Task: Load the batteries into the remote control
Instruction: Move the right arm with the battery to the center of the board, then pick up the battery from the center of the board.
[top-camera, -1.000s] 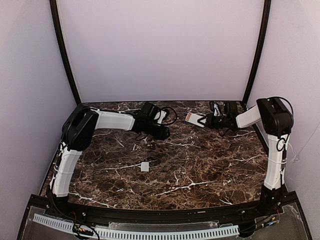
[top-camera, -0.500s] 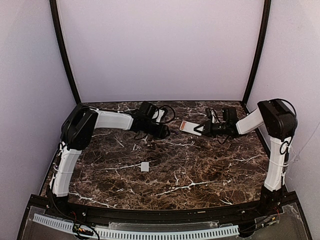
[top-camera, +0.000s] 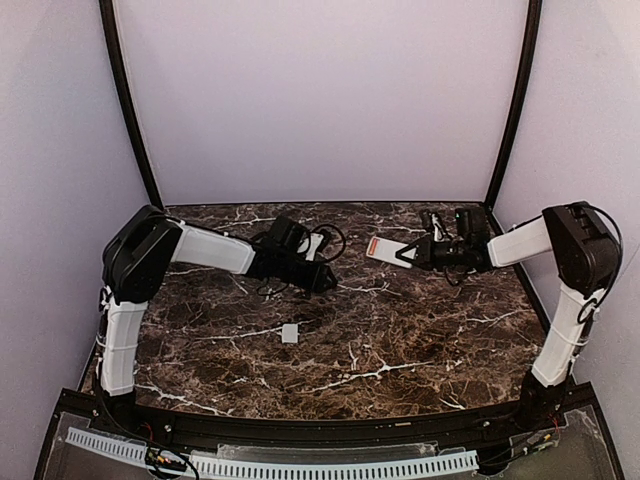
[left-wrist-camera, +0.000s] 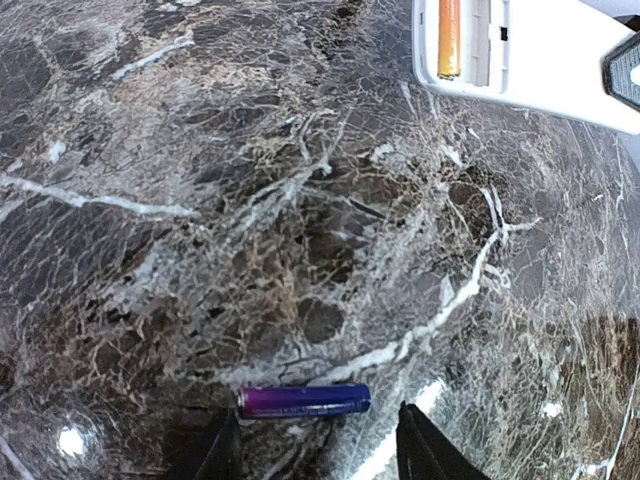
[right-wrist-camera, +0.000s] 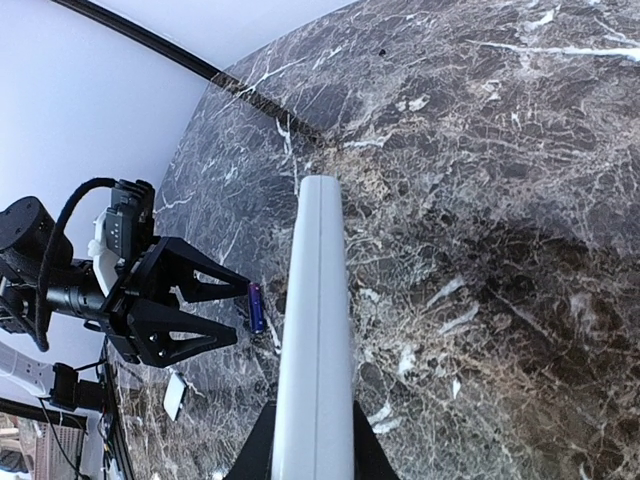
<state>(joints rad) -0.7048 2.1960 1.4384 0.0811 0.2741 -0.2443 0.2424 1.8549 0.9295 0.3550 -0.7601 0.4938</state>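
Your left arm reaches out low from its shoulder at the left edge. The forearm runs rightward across the bench (top-camera: 400, 340) and the wrist is pitched down, so the left tool (top-camera: 322, 280) hangs close over the marble. Its fingers (left-wrist-camera: 218, 452) stand apart. The blue battery (left-wrist-camera: 303, 401) lies flat on the bench, crosswise just ahead of the tips and in line with the gap. From the wrist view you cannot tell whether either tip touches it.

Your right arm stands tall at the right edge, its forearm stretched leftward over the back of the bench. The right tool (top-camera: 405, 252) is clamped on the remote control (top-camera: 383, 248) at one end. From the right wrist you see the remote edge-on, running straight out from between the fingers toward the left tool.

The remote's open bay faces your left wrist camera, and the orange battery (left-wrist-camera: 449, 38) sits in it at the end away from the right tool.

A small white cover plate (top-camera: 290, 333) lies on the bench, nearer you than the left tool and apart from both tools.
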